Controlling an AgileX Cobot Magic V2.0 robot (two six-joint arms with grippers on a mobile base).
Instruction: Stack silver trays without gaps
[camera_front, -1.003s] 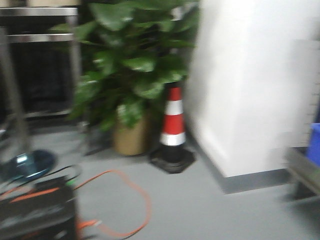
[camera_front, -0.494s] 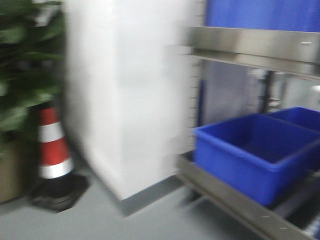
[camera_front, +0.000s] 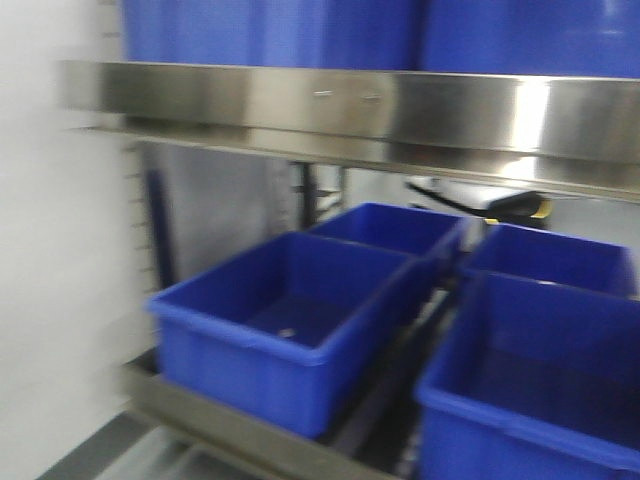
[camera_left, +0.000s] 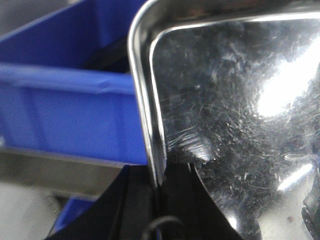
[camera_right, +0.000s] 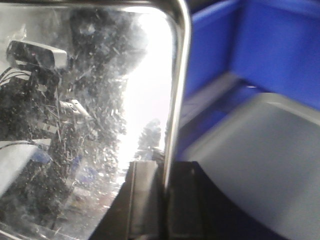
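Left wrist view, black left gripper (camera_left: 159, 176) clamped on rim of shiny rectangular stainless-steel tray (camera_left: 230, 100), right gripper (camera_right: 165, 179) likewise clamped on such a rim, blue plastic bins (camera_front: 290, 330) beyond.

My front camera faces the blue bins (camera_front: 290, 330) from nearby, with a steel rail (camera_front: 350, 105) across the upper frame. Both wrist cameras look out past my left pincer (camera_left: 157, 197) and right pincer (camera_right: 164, 200), very close on a silver tray (camera_left: 225, 100). All three views share the bins.

Tray (camera_left: 225, 100) cropped in both wrist views; blue bins (camera_front: 290, 320) blurred
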